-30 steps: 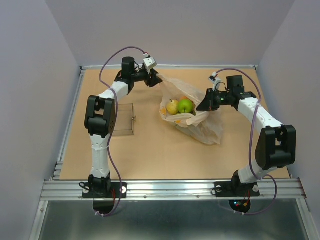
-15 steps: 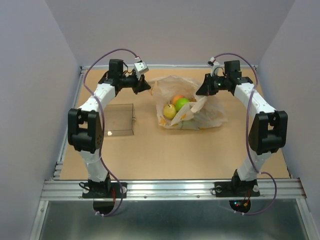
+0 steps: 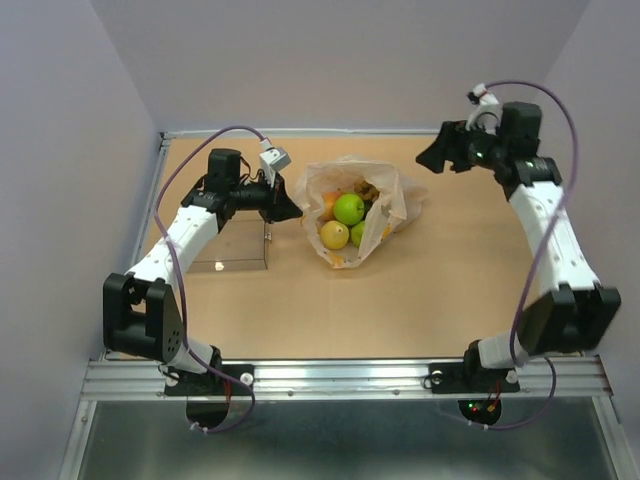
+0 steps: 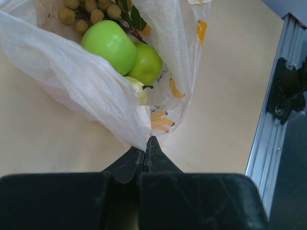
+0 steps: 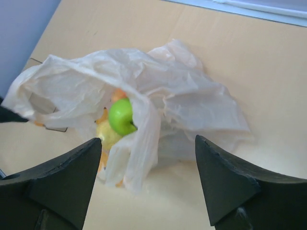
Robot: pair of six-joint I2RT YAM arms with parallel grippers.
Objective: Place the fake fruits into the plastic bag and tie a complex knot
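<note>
- The bag point(image 3: 392, 203) lies straight ahead of the left claw point(image 4: 145, 143). It fans out away from the fingertips, and its long axis runs on in line with that claw.
- The fruits point(image 4: 109, 45) sit inside the bag, a little beyond the left claw's tips and just past the pinched fold.
- The left claw is closed tight on a fold of the bag's near edge, so that side is held.
- The right claw point(image 3: 428, 158) stands wide with nothing between its fingers. The bag lies ahead of and below it, well apart, with its loose crumpled side turned toward that claw.
- The left claw is therefore touching the bag and the right one is the far one. The next move likely turns on the right claw coming down to that free side, opposite the held fold.
- Count of claws and bags: one bag, two claws.
- Count of fruits: two green apples point(image 4: 146, 62), one yellowish fruit point(image 4: 138, 90) under them, a glimpse of something orange, and a bunch of small brown round ones point(image 4: 88, 13) too bunched to count.
- One clear box point(image 3: 235, 240) stands under and behind the left claw, apart from the bag, on the table point(image 3: 450, 290).
</note>
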